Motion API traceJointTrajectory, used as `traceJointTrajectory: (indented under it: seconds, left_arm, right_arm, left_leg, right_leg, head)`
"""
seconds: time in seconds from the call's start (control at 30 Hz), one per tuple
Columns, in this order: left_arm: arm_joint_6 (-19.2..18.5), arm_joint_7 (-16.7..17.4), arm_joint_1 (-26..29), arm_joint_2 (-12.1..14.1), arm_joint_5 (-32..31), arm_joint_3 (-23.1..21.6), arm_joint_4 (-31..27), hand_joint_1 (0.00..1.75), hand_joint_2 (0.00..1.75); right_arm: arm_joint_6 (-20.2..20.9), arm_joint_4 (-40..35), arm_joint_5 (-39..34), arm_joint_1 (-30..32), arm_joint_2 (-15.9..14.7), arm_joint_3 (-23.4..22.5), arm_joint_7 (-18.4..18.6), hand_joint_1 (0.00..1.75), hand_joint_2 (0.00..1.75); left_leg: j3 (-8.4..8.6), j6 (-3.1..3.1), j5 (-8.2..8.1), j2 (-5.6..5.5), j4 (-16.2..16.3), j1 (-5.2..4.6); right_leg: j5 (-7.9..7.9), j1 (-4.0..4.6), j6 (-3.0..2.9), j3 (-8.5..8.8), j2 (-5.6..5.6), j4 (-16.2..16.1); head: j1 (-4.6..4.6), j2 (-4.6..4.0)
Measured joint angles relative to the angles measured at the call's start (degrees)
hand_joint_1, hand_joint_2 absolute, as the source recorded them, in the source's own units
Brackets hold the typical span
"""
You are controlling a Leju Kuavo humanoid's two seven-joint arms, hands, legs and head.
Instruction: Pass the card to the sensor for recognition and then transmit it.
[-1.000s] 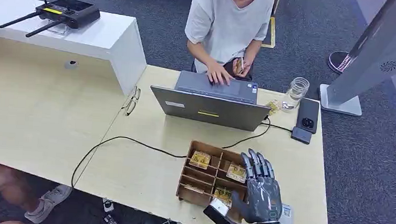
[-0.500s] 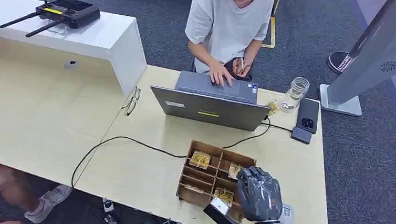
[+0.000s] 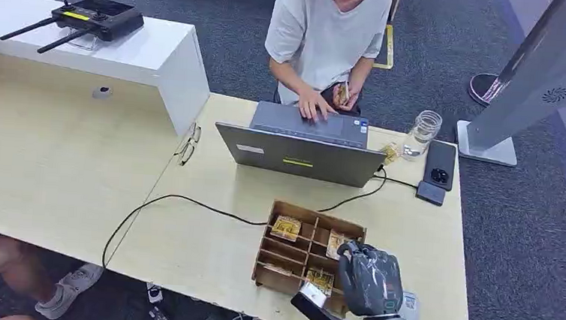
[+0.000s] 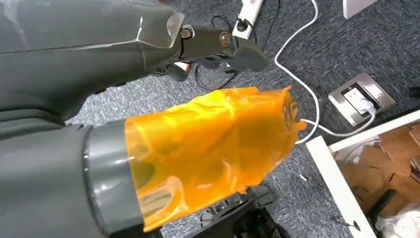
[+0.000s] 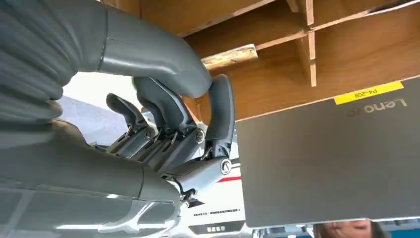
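Note:
An open wooden box [image 3: 275,238] with several compartments sits at the table's near right and holds yellowish cards [image 3: 286,226]. My right hand [image 3: 369,279] hovers over the box's right compartments with its fingers curled in. In the right wrist view the curled fingers [image 5: 171,126] show no card between them, and one card [image 5: 229,55] stands in a compartment beyond. A small dark sensor [image 3: 430,192] lies near the table's right edge, wired to the laptop. My left hand [image 4: 208,134] hangs over the floor with orange film on its thumb, holding nothing.
A grey laptop [image 3: 299,155] stands behind the box with a person [image 3: 322,35] typing and holding a card. A glass jar [image 3: 422,134] and a phone [image 3: 440,163] lie at the far right. Glasses [image 3: 188,144] and a black cable [image 3: 179,199] lie to the left.
My right hand has gone from spread above the box to curled in, staying over the right compartments. The person's hands shifted slightly at the keyboard.

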Motion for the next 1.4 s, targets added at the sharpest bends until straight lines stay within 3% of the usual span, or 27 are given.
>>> traceJointTrajectory:
  seconds: [0.33,0.43,0.53,0.57,0.6,0.73,0.8,0.87,1.0,1.4]
  left_arm:
    - [0.6,-0.7,0.1,0.0,1.4,0.0,0.0,0.0,0.0]
    - [0.7,-0.7,0.1,0.0,1.7,0.0,0.0,0.0,0.0]
    - [0.7,-0.7,0.1,0.0,1.9,0.0,0.0,0.0,0.0]
    - [0.8,-0.7,0.1,0.0,1.9,0.0,0.0,0.0,0.0]
    - [0.8,-0.7,0.1,0.0,1.9,0.0,0.0,0.0,0.0]
    - [0.8,-0.7,0.1,0.0,1.9,0.0,0.0,0.0,0.0]
    - [0.8,-0.7,0.1,0.0,1.8,0.0,0.0,0.0,0.0]
    - [0.7,-0.7,0.1,0.0,1.6,0.0,0.0,0.0,0.0]
    - [0.7,-0.6,0.1,0.0,1.4,0.0,0.0,0.0,0.0]
    - [0.6,-0.6,0.1,0.0,1.2,0.0,0.0,0.0,0.0]
  right_arm:
    - [-1.2,-5.6,0.5,2.2,0.0,-0.1,-0.5,1.52,1.75]
    - [-1.3,-7.0,0.8,3.2,0.0,-0.1,-0.6,1.43,1.75]
    - [-1.4,-7.7,0.9,3.7,0.0,-0.1,-1.0,1.15,1.75]
    - [-1.4,-7.7,0.9,3.8,0.0,0.0,-1.0,0.58,1.75]
    - [-1.3,-7.7,1.0,3.9,0.0,0.0,-1.2,0.19,1.75]
    - [-1.0,-7.3,0.7,4.2,0.0,0.0,-1.2,0.17,1.75]
    - [-0.7,-6.7,0.5,4.2,0.0,0.0,-1.2,0.0,1.75]
    - [-0.5,-5.9,0.3,4.2,0.0,0.0,-1.1,0.0,1.75]
    - [-0.5,-4.1,0.2,4.2,0.0,0.0,-0.5,0.16,1.75]
    - [-0.5,-1.6,0.5,3.8,0.0,-0.1,0.7,0.26,1.75]
  left_leg:
    - [-0.01,-0.01,-0.02,-0.01,0.0,0.0]
    - [-0.01,-0.01,-0.02,0.0,0.0,0.0]
    - [-0.01,-0.01,-0.02,0.0,0.0,0.0]
    - [-0.01,-0.01,-0.02,0.0,0.0,0.0]
    - [-0.01,-0.01,-0.01,0.0,0.0,0.0]
    - [-0.01,-0.01,-0.01,0.0,0.0,0.0]
    - [-0.01,-0.01,-0.01,0.0,0.0,0.0]
    - [-0.02,-0.01,-0.01,-0.01,0.0,0.0]
    - [-0.02,-0.01,-0.01,-0.01,0.0,0.0]
    - [-0.02,-0.01,-0.01,-0.01,0.0,0.0]
  right_leg:
    - [-0.02,0.0,-0.02,-0.02,0.0,0.0]
    - [-0.02,0.0,-0.02,-0.02,0.0,0.0]
    - [-0.02,0.0,-0.02,-0.02,0.0,0.0]
    - [-0.02,0.0,-0.02,-0.02,0.0,0.0]
    - [-0.02,0.0,-0.02,-0.01,0.0,0.0]
    - [-0.02,0.0,-0.02,-0.01,0.0,0.0]
    - [-0.02,0.0,-0.02,-0.01,0.0,0.0]
    - [-0.02,0.0,-0.02,-0.01,-0.01,0.0]
    - [-0.02,0.0,-0.02,-0.01,0.0,0.0]
    - [-0.02,0.0,-0.02,-0.01,0.0,0.0]
  head:
    - [0.0,0.0]
    - [0.0,0.0]
    - [0.0,0.0]
    - [0.0,0.0]
    - [0.0,0.0]
    - [0.0,0.0]
    - [0.0,0.0]
    - [0.0,0.0]
    - [0.0,0.0]
    - [0.0,0.0]
